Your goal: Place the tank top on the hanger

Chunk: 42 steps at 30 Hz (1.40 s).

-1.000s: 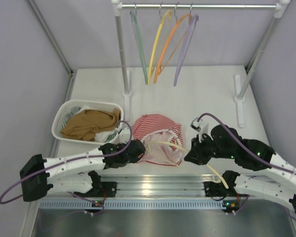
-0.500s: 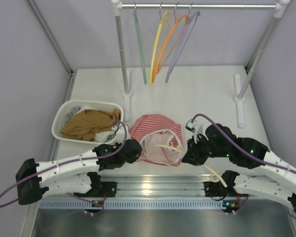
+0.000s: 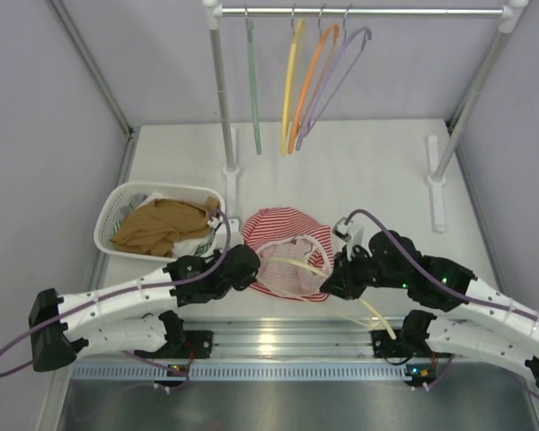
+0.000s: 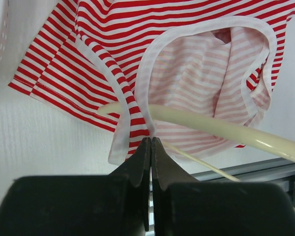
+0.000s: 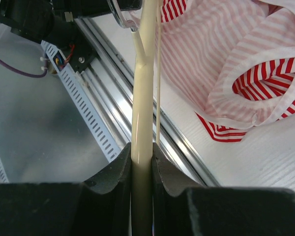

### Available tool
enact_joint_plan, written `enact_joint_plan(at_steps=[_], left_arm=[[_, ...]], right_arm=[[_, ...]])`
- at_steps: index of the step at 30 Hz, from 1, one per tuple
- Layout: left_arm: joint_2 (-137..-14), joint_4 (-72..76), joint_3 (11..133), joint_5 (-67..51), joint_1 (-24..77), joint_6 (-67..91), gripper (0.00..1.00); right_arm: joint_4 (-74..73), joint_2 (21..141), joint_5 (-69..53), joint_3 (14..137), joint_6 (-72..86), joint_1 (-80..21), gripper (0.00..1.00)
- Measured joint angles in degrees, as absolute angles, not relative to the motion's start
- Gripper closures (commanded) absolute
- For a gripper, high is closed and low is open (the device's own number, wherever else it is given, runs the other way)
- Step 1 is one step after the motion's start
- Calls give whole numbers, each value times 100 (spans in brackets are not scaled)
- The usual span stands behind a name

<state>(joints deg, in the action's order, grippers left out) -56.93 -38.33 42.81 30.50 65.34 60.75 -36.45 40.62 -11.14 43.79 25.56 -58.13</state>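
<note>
A white plastic basket [image 3: 110,223] holding a tan-brown garment [image 3: 162,226] sits just left of the red-and-white striped tank top [image 3: 283,229], which lies on the white table [image 3: 377,171] between the arms. The left gripper [image 4: 151,142] is pinched shut on its pale trim. The right gripper [image 5: 141,150] clamps the thin cream plastic hanger [image 5: 142,98]. A strap drapes over the hanger's arm, and its hook is in view.

**Matt cloth, smooth plastic, bright metal**

The tank top [image 4: 196,88] is thin, matt knitted cloth, and its pale trim looks equally soft. The hanger [image 5: 144,73] is smooth cream plastic with a faint sheen. The left claw [image 4: 150,142] and right claw [image 5: 141,146] are matt black plastic. The counter [image 4: 49,142] is white and finely grained. Along the lower edge of the top view, a metal rail [image 3: 278,339] gleams.
</note>
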Motion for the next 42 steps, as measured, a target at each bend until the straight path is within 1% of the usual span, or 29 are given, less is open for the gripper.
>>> enact_joint_plan(at_steps=[13, 24, 42], left_arm=[[-5905, -4224, 4591, 3074, 6554, 5854, 100], [-6010, -4543, 4880, 3105, 6558, 5684, 100], [-6119, -4912, 5472, 3406, 6563, 5533, 100]], right_arm=[[-3647, 3948, -871, 4405, 2386, -5815, 100], [-3699, 3948, -803, 4681, 2270, -5815, 100], [-2416, 3916, -1435, 3726, 2602, -5815, 100]])
